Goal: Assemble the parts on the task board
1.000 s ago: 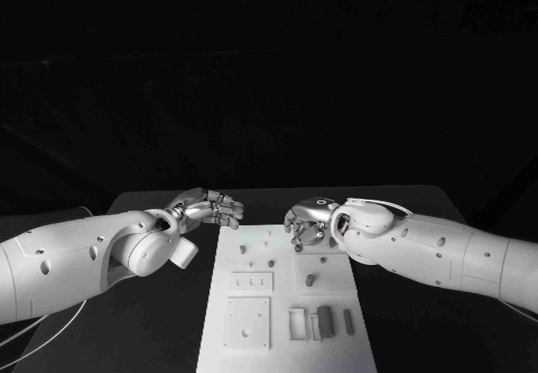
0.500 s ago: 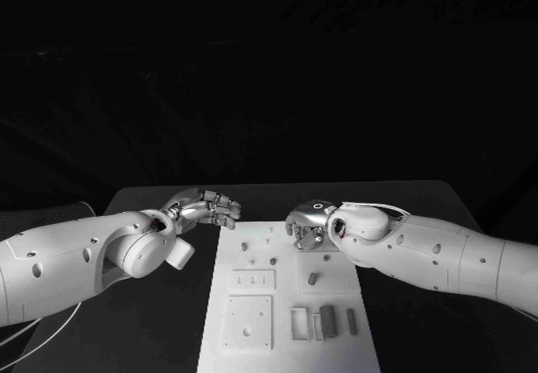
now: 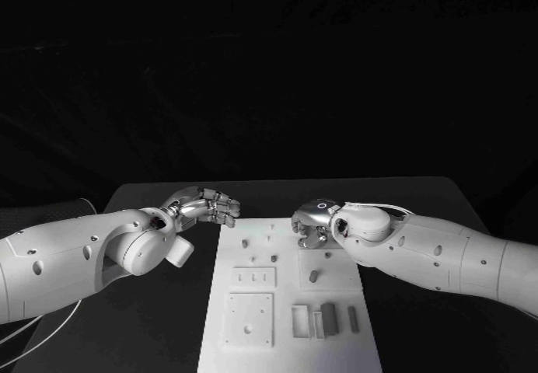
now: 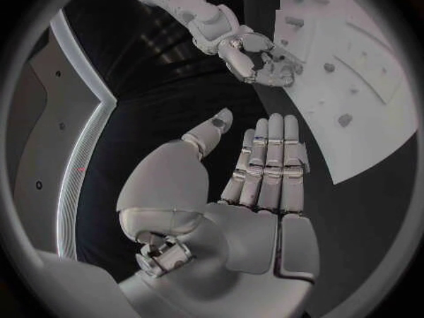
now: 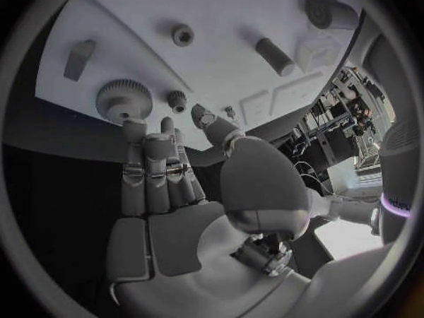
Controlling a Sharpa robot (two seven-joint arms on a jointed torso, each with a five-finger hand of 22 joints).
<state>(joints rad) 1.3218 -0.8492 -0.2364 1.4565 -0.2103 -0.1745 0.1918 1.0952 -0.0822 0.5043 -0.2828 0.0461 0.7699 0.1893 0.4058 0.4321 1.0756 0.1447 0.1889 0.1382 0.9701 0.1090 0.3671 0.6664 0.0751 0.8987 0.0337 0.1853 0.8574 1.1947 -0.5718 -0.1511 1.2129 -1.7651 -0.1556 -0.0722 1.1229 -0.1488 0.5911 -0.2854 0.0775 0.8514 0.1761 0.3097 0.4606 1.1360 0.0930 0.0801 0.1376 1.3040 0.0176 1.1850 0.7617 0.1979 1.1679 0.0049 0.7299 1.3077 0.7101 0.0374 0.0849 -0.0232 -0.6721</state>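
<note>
- The task board is seen as a long white plate running down the middle of the black table; bare table is left on both of its long sides and beyond its far end, so room for moving is judged widest there.
- The right hand has been lowered slightly over the last second and now hangs over the board's far right corner. In the right wrist view its fingers are held straight and close together with the thumb apart, and nothing is gripped.
- The left hand has barely shifted; it hangs over the table just beyond the board's left edge. In the left wrist view it is seen flat, fingers side by side, empty.
- From this it is judged that no part is in hand and that the next pick-up is not yet begun.
- The large gear and the small gear are seen on the board just ahead of the right fingertips, with pegs standing farther on.
- Loose bars lie at the board's near right, close to its edge, where a careless sweep could be expected to push them off.
</note>
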